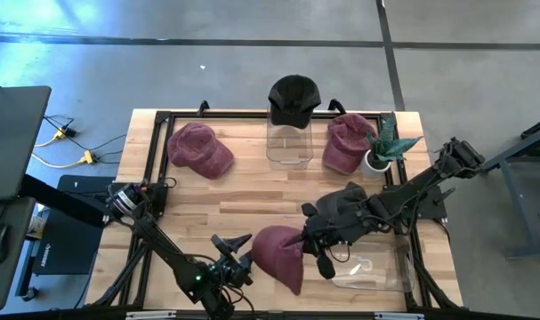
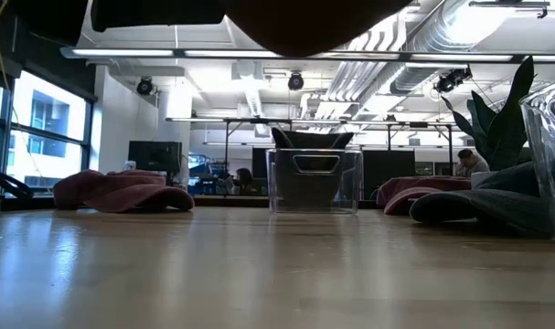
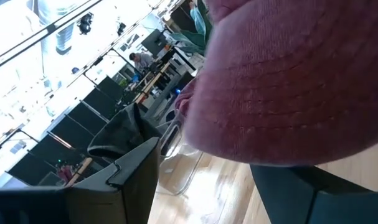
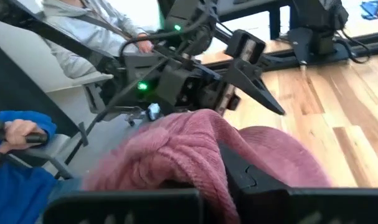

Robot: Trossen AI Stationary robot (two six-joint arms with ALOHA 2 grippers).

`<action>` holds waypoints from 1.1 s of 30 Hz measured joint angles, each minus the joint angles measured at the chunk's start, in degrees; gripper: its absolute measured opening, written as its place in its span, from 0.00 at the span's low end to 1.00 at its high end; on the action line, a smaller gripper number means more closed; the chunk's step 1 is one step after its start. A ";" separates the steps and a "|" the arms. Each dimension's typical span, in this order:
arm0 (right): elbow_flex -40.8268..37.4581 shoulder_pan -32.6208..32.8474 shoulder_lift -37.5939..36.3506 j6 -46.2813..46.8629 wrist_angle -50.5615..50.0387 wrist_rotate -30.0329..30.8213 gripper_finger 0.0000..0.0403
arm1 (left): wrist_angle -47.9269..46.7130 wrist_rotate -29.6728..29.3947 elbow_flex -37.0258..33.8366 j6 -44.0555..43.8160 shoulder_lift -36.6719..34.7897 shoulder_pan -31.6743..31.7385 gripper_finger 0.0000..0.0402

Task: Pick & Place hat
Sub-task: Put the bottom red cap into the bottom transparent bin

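Note:
My right gripper is shut on a maroon hat, which it holds over the table's near middle. In the low view the hat hangs well above the tabletop. My left gripper stands open and level at the hat's left side, its two fingers on either side of the hat's edge. A black hat sits on top of a clear bin at the far middle. My right gripper pinches a bunched fold of the hat's crown between its two fingers. It comes from the table's right, slanting a little down. The hat hangs past and below the fingers, lifted clear of the table. My left gripper: I cannot tell whether its open fingers touch the hat.
Two more maroon hats lie at the far left and far right. A dark grey hat lies under my right arm. A potted plant stands far right, and a second clear bin stands near right. People sit beyond the table's near edge.

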 joint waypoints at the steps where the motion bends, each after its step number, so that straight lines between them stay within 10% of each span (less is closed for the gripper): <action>1: 0.00 0.21 0.00 0.19 -0.31 0.36 0.01 | -0.01 0.01 0.00 0.00 0.00 -0.01 0.58; 14: 0.00 -2.89 0.00 -0.32 -0.61 0.01 0.01 | 7.79 2.23 0.00 7.41 0.00 -0.09 0.58; 33: 0.00 -4.57 0.09 -3.27 -1.50 -0.86 0.01 | 8.10 -0.48 -0.15 -7.67 0.02 3.54 0.53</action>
